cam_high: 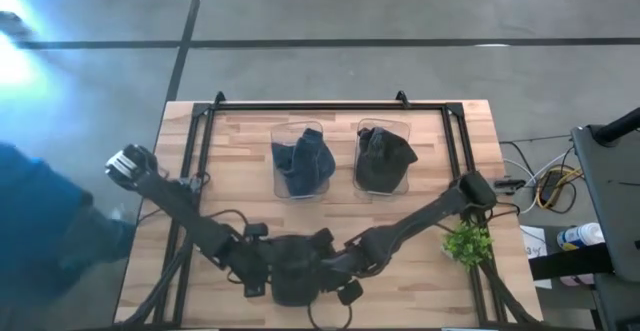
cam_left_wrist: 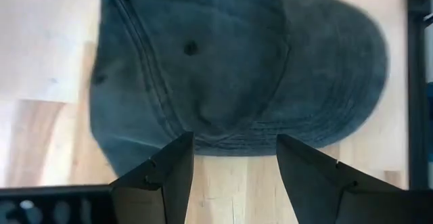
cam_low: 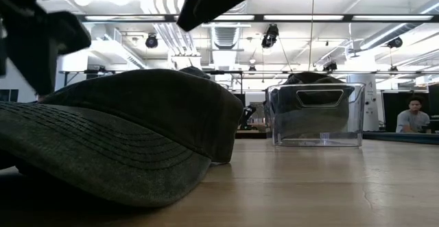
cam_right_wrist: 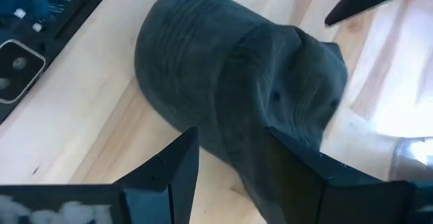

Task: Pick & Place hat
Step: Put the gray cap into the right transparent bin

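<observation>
A dark grey cap (cam_low: 123, 138) lies on the wooden table near its near edge, resting on its brim and lower rim, with the brim toward the low camera. In the high view both arms meet over it, and the cap (cam_high: 300, 276) is mostly uncovered between them. My left gripper (cam_left_wrist: 233, 160) is open and hovers over the cap's (cam_left_wrist: 230, 68) side rim. My right gripper (cam_right_wrist: 226, 166) is open, with one finger over bare table and the other over the cap, seen from above.
Two clear bins stand mid-table. The left bin (cam_high: 300, 161) holds blue denim caps and the right bin (cam_high: 385, 159) holds dark ones. A green plant (cam_high: 468, 243) sits by the right edge. A black frame (cam_high: 310, 106) rims the table. A person in blue (cam_high: 40, 221) stands at the left.
</observation>
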Robot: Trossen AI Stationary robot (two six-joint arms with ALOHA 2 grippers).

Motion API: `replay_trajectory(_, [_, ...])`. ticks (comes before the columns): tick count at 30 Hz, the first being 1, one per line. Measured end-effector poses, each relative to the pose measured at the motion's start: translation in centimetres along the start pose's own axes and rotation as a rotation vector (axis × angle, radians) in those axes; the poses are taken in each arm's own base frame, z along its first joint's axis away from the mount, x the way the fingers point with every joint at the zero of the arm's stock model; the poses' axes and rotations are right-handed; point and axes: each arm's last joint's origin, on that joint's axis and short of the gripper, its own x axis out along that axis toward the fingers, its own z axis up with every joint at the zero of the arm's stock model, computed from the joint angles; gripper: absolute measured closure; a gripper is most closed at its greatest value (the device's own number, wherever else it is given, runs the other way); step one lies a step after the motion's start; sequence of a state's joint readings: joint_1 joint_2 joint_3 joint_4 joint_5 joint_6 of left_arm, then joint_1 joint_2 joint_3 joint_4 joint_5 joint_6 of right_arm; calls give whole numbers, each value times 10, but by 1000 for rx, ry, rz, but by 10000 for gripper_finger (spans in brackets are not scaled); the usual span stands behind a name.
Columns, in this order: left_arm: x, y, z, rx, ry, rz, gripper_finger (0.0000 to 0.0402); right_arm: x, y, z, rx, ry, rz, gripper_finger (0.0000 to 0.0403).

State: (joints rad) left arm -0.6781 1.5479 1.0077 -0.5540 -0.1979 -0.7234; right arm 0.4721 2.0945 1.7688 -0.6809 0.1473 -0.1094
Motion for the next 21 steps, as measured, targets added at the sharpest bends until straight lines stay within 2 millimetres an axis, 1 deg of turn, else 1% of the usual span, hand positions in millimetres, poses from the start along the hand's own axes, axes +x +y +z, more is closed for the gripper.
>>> replay_trajectory(4, [16, -3, -3, -6, 41, 2, 200, 13, 2, 1, -42, 19, 30, 241])
replay_trajectory(7, [24, -5, -2, -20, 30, -5, 200, 25, 5, -3, -65, 52, 28, 241])
replay_trajectory(9, [27, -8, 0, -28, 11, -17, 200, 30, 4, -4, -79, 65, 10, 241])
replay_trajectory(12, [29, -9, 1, -35, -5, -22, 200, 27, 3, -1, -95, 60, -38, 241])
replay_trajectory(18, [29, -9, 4, -42, -81, 24, 200, 17, 0, 8, -138, 24, -51, 241])
replay_trajectory(21, [29, -11, 8, -47, -116, 0, 200, 26, -1, 4, -159, 44, -49, 241])
